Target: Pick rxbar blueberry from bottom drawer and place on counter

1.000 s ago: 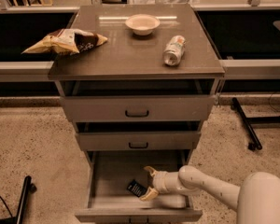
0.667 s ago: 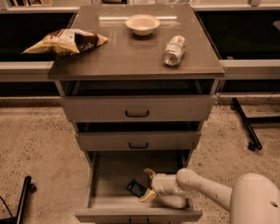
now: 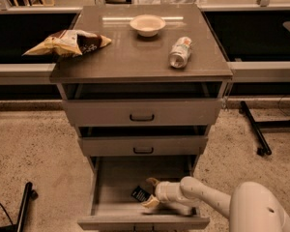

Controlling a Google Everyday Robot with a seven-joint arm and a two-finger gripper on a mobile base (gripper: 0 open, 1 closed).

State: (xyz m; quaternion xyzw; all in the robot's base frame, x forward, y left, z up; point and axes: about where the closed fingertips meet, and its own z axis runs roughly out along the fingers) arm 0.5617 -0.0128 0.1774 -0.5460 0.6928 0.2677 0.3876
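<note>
The bottom drawer (image 3: 111, 182) is pulled open below two shut drawers. The rxbar blueberry (image 3: 139, 194), a small dark wrapper, lies flat on the drawer floor toward the front. My gripper (image 3: 151, 192) reaches into the drawer from the right, with its fingers open. One tan fingertip (image 3: 151, 181) sits behind the bar and the other in front of it, so the bar's right end lies between them. The counter (image 3: 135, 57) is the glossy grey-brown cabinet top above.
On the counter lie a yellow-brown chip bag (image 3: 67, 42) at the left, a white bowl (image 3: 147, 25) at the back and a silver can (image 3: 180, 52) on its side at the right. My white arm (image 3: 208, 195) crosses the drawer's right side. A dark stand leg (image 3: 253, 129) stands at the right.
My gripper has moved down toward the drawer floor, closer around the bar. The bar has not moved.
</note>
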